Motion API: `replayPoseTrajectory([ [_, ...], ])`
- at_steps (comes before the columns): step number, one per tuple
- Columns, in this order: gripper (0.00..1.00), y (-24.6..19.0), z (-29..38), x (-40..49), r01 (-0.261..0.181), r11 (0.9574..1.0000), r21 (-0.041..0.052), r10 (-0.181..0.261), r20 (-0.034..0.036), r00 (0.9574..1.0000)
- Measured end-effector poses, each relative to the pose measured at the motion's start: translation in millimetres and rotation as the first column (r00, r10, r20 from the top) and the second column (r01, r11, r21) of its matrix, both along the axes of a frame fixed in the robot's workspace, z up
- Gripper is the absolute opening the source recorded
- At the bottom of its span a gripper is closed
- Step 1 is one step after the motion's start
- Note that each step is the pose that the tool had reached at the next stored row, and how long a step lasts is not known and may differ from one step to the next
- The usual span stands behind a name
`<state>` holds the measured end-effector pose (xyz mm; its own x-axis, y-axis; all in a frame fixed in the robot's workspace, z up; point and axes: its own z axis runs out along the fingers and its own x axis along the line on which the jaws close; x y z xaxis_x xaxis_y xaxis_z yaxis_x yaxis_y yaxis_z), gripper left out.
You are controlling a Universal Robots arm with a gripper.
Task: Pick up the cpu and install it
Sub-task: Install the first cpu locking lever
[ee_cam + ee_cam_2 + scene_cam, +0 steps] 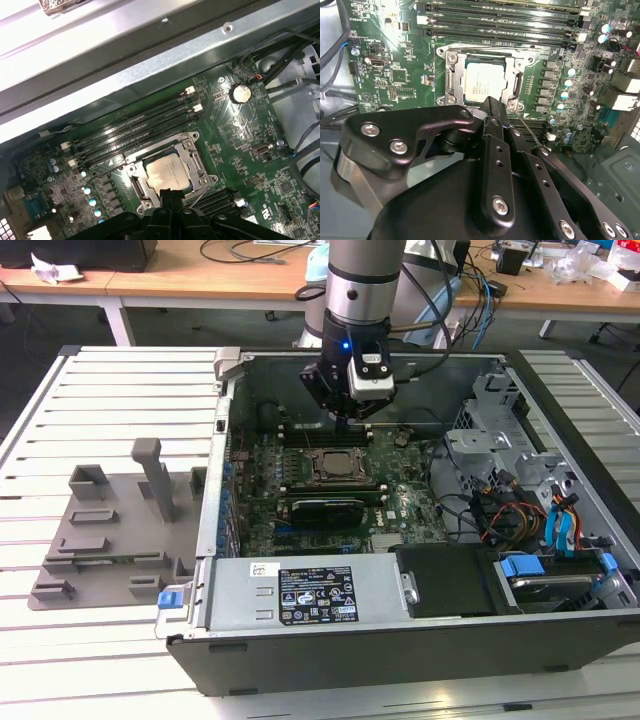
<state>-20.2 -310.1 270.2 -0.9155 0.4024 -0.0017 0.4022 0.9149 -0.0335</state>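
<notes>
cpu sits in socket, both wrist views; fingers together, just above.

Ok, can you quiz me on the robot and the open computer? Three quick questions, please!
1. True or false: the cpu sits inside the socket frame on the motherboard.
2. The hand hangs over which? A the grey tray, B the open computer case, C the wooden desk.
3. What colour is the motherboard?

Key: 1 true. 2 B. 3 green.
</notes>
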Motion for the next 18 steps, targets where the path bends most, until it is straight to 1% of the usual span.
replayPoseTrajectory([
  [2,0.11,0.0,0.0,0.0,-0.016,0.9999,0.0,0.016,0.0001,0.9999],
  [5,0.11,0.0,0.0,0.1,-0.048,0.9988,0.0,0.048,0.0,0.9988],
  [7,0.11,0.0,0.0,0.1,-0.062,0.9981,0.0001,0.062,0.0,0.9981],
  [9,0.11,0.0,0.0,0.2,-0.088,0.9961,0.0,0.088,0.0,0.9961],
  [13,0.11,0.0,0.0,0.6,-0.145,0.9894,0.0,0.145,0.0,0.9894],
  [15,0.11,0.0,0.0,0.6,-0.157,0.9876,0.0001,0.157,0.0,0.9876],
  [18,0.11,0.0,0.0,0.7,-0.181,0.9836,0.0001,0.181,0.0,0.9836],
])
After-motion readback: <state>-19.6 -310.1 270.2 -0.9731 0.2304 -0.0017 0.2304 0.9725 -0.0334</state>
